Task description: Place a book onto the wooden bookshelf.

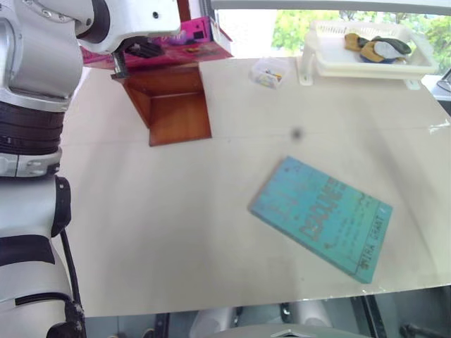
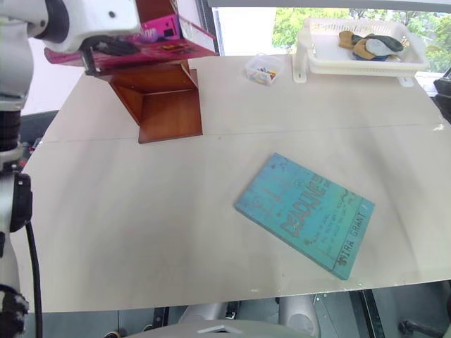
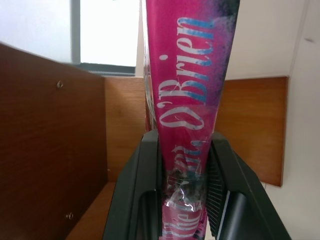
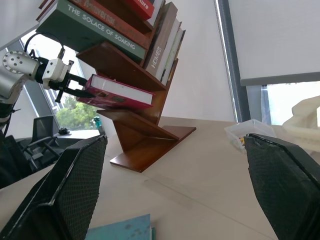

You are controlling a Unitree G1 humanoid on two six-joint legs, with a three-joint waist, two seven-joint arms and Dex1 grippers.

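**A:** What's nearest on my feed?

**B:** Item one: teal book (image 2: 304, 215), flat on the table (image 2: 141, 225), cover up, skewed, toward the near right. Well apart from everything else.

**A:** My right gripper (image 4: 175, 190)?

**B:** Item two: fingers spread wide, nothing between them, raised above the table and aimed toward the shelf.

**A:** Then the far left.

**B:** Item three: bookshelf (image 2: 165, 105), reddish-brown, standing at the far left of the table. The right wrist view shows slanted boards, with other books (image 4: 165, 40) stacked on the upper ones.

**A:** And the book?

**B:** Item four: book (image 1: 180, 42), magenta, clamped by one end in my left gripper (image 3: 182, 185), black fingers tight on both covers. It lies roughly level with its far end reaching in over a shelf board; I cannot tell whether it rests on it.

**A:** Farthest back?

**B:** Item five: small clear box (image 2: 265, 69). Item six: white basket (image 2: 352, 60), far right, with small things in it.
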